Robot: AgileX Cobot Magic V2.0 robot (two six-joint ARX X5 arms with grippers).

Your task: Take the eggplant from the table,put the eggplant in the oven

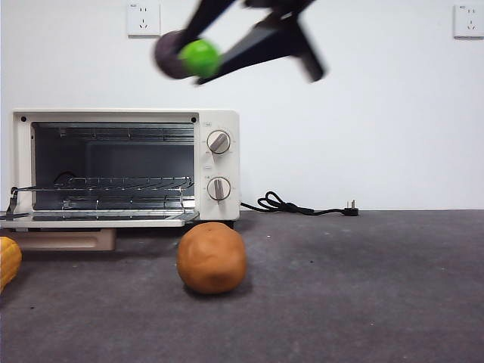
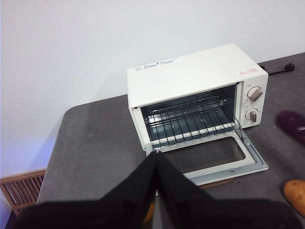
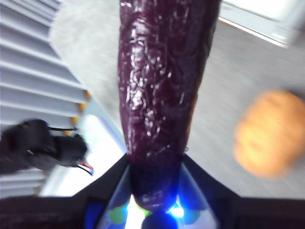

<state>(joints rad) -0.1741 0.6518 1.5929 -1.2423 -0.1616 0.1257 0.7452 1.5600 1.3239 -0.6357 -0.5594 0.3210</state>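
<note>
Holding the eggplant (image 3: 159, 95) aloft, the right pincer (image 1: 219, 57) is clenched on its stem end; in the right wrist view both jaws flank the green-capped end and the purple body runs straight out beyond the tips.

Position of the eggplant: clear of the bench (image 1: 363, 287), in the air, gripped in the right pincer. In the front view the green cap (image 1: 200, 57) faces the camera with the dark body behind it.

Key relation: the oven (image 1: 121, 166) lies below the right pincer, and its open cavity sits lower than the held load and under it to one side. The door (image 2: 214, 157) is folded down flat and the wire rack (image 2: 190, 121) is bare. Judgement: the coming move needs a descent to rack height, then an advance through the opening.

Long axis: it continues the line of the jaws, so the eggplant extends forward from the pincer as a long overhang. Its free purple end leads; the capped end is at the grip. Judgement: the free end will reach the oven first, and its clearance against the cavity's top edge and the rack is the point to watch.

Nearer arm: the right one, as it carries the load. The left pincer (image 2: 157, 191) hangs back in front of the oven door, jaws pressed together with nothing between them, and the eggplant appears only as a purple blur at the edge of its view.

Other item: a brown ball (image 1: 212, 257) rests on the bench in front of the oven, below the pincer.
</note>
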